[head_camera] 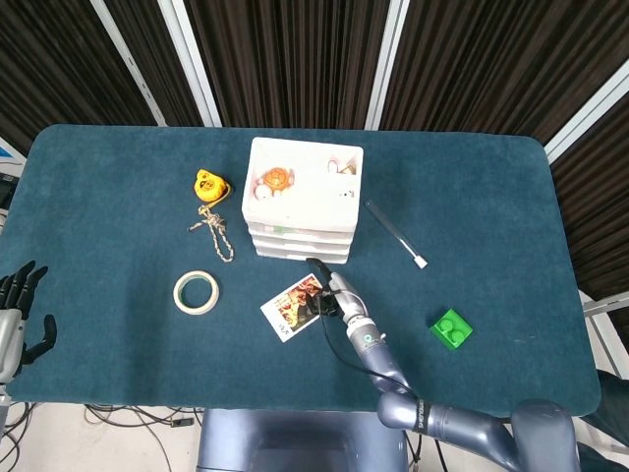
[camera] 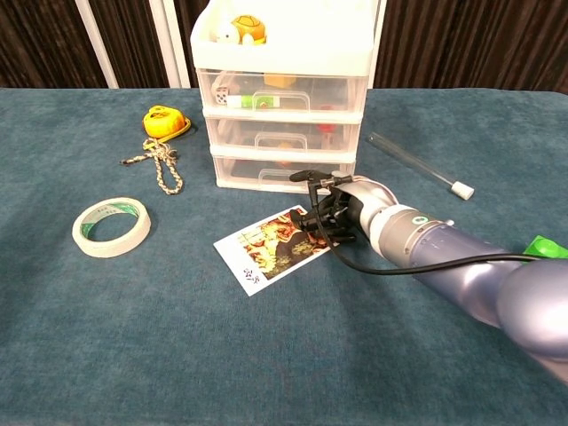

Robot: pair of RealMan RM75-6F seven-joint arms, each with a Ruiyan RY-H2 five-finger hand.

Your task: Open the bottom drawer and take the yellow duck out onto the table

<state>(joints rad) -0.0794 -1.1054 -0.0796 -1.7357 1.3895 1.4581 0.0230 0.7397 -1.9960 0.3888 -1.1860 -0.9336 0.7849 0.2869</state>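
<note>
The blue table (head_camera: 472, 197) spreads under me, and toward its far middle stands the white drawer unit (camera: 282, 106), three clear-fronted drawers stacked under an open top tray with small toys in it. The bottom drawer (camera: 282, 172) is closed; I can make out only vague shapes behind its front, so I cannot tell where the yellow duck sits inside. My right arm reaches in from the near right, and my right hand (camera: 327, 209) hangs just in front of that bottom drawer, its fingers curled mostly closed, one fingertip close to the drawer front though I cannot tell if it touches. The hand is over the right corner of a picture card (camera: 266, 244) lying flat just near of the drawers. My left hand (head_camera: 20, 310) waits at the near left edge of the table, fingers apart and empty, well away from everything. Left of the card lies a roll of tape (camera: 111, 226); farther back on the left are a knotted rope (camera: 160, 164) and a yellow tape measure (camera: 163, 121) at its far end. To the right of the drawers lies a clear tube (camera: 417, 164), and at the near right a green block (head_camera: 451, 328).
</note>
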